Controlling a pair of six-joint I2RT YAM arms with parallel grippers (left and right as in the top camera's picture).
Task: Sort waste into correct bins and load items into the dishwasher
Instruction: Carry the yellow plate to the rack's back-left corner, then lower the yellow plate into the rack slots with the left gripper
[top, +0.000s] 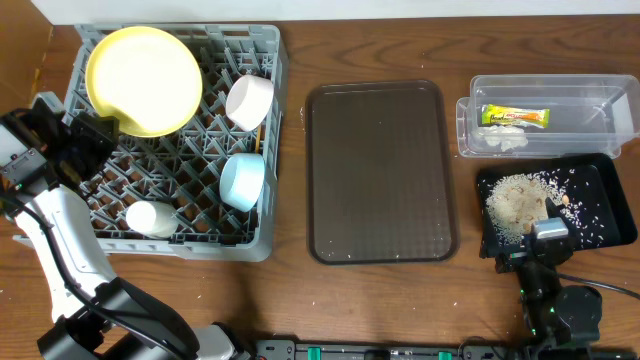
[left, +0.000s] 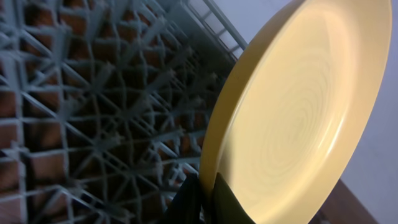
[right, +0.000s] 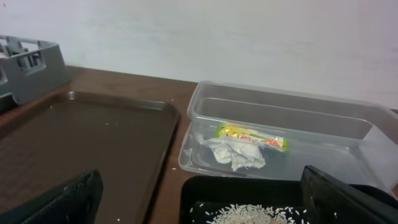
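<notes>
The grey dish rack (top: 255, 235) stands at the left. A yellow plate (top: 143, 78) is held up over its far left corner, and my left gripper (top: 97, 132) is shut on the plate's rim; the left wrist view shows the fingers (left: 208, 199) pinching the plate (left: 298, 112) over the rack lattice (left: 93, 93). A white cup (top: 250, 100), a light blue bowl (top: 242, 180) and another white cup (top: 150, 217) sit in the rack. My right gripper (top: 545, 235) is open and empty at the near edge of the black tray (top: 610, 170), which holds rice scraps (top: 520, 200). No chopsticks show.
The clear tub (top: 545, 88) at the far right holds the snack wrapper (top: 514, 117) and white tissue (top: 500, 141). A dark brown serving tray (top: 380, 170) with a few stray grains lies between rack and bins. The right wrist view shows the tub (right: 280, 106) behind the black tray (right: 249, 186).
</notes>
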